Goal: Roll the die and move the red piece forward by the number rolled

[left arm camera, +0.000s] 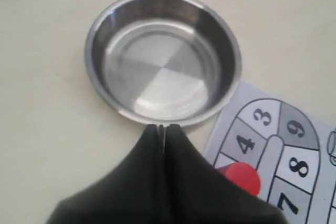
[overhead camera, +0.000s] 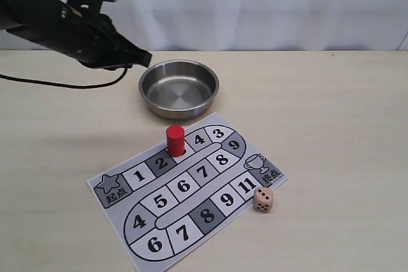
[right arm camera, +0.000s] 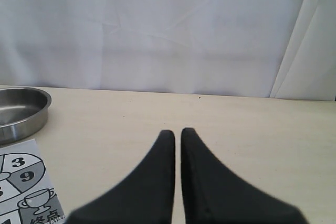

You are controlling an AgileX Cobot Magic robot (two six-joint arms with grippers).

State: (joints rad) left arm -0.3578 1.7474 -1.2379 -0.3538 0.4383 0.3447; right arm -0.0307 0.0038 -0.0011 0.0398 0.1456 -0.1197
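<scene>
The red piece (overhead camera: 175, 139) stands upright on the paper game board (overhead camera: 191, 189), on the square between 2 and 4; its top (left arm camera: 241, 177) shows in the left wrist view. The beige die (overhead camera: 263, 199) rests on the table just off the board's right edge, beside square 11. My left gripper (overhead camera: 145, 59) hovers above the table left of the steel bowl, shut with nothing in it (left arm camera: 164, 127). My right gripper (right arm camera: 177, 132) is shut and empty over bare table; the exterior view does not show it.
A steel bowl (overhead camera: 179, 87) with nothing in it sits behind the board, its rim (left arm camera: 164, 120) right below my left fingertips. A black cable (overhead camera: 57, 84) hangs in the air from my left arm, at left. A white curtain closes the back.
</scene>
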